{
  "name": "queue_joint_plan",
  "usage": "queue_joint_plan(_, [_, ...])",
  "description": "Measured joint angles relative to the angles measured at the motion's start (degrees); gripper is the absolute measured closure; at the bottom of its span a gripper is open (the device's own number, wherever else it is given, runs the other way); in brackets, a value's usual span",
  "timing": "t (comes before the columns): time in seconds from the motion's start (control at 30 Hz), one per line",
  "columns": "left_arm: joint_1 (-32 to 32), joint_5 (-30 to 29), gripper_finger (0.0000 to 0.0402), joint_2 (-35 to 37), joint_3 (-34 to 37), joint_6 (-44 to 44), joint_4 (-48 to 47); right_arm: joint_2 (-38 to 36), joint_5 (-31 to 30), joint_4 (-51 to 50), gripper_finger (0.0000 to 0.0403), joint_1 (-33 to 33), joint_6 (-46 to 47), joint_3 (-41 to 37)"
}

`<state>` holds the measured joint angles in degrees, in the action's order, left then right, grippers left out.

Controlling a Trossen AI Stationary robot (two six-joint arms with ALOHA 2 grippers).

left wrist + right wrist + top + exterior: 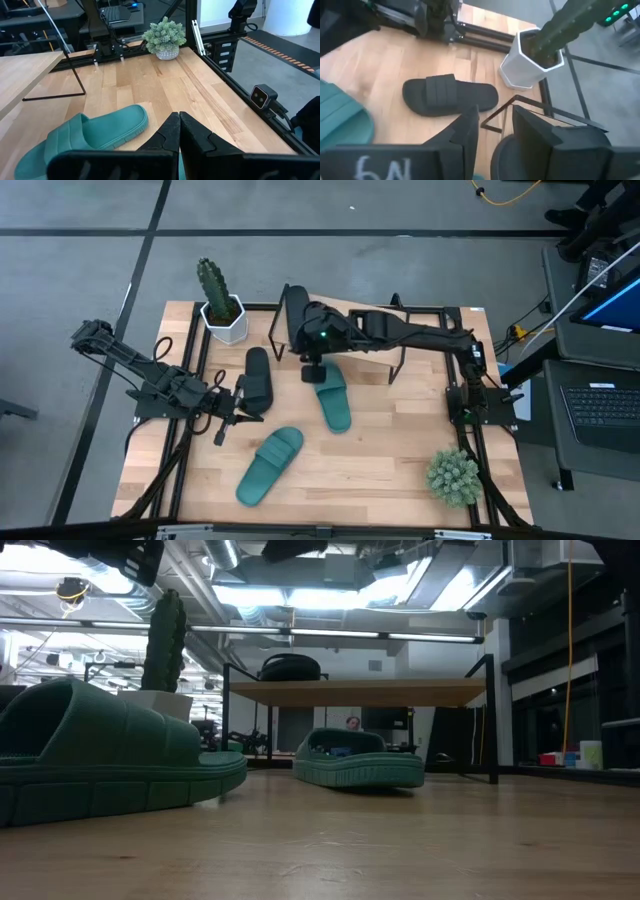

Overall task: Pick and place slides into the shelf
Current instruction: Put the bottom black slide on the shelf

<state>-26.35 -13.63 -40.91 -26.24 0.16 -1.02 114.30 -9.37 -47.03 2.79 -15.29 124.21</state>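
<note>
One black slide (258, 377) (450, 95) lies flat on the table beside my left gripper (236, 416) (179, 132), which is shut and hovers just off its near end. A second black slide (291, 313) (290, 667) rests on the left end of the shelf (420, 330) (350, 692). One teal slide (333, 396) (360, 760) lies in front of the shelf. The other teal slide (268, 464) (100, 760) (90, 135) lies nearer the front edge. My right gripper (312, 370) (495, 130) is open above the left end of the shelf, facing the black slide on the table.
A cactus in a white pot (222, 308) (535, 60) stands at the far left corner, beside the shelf's thin black wire leg (502, 116). A small green plant (455, 476) (165, 37) sits at the near right corner. Bare wood lies between the teal slides and that plant.
</note>
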Motion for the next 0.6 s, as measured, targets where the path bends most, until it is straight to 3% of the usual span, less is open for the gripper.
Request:
queue_joint_plan(0.27, [-1.37, 0.04, 0.0401, 0.02, 0.00, 0.00, -1.64, -2.38, 0.59, 20.50, 0.0286, 0.00, 1.43, -16.42])
queue_joint_plan(0.5, [-3.63, -0.53, 0.0401, 0.09, 0.00, 0.68, -1.94, -14.90, 0.59, 36.12, 0.0286, -0.37, 3.23, -35.35])
queue_joint_plan(0.6, [-3.68, -3.48, 0.0401, 0.07, 0.00, 2.77, -1.07, -21.60, 0.46, 41.90, 0.0286, -1.58, 2.98, -43.43])
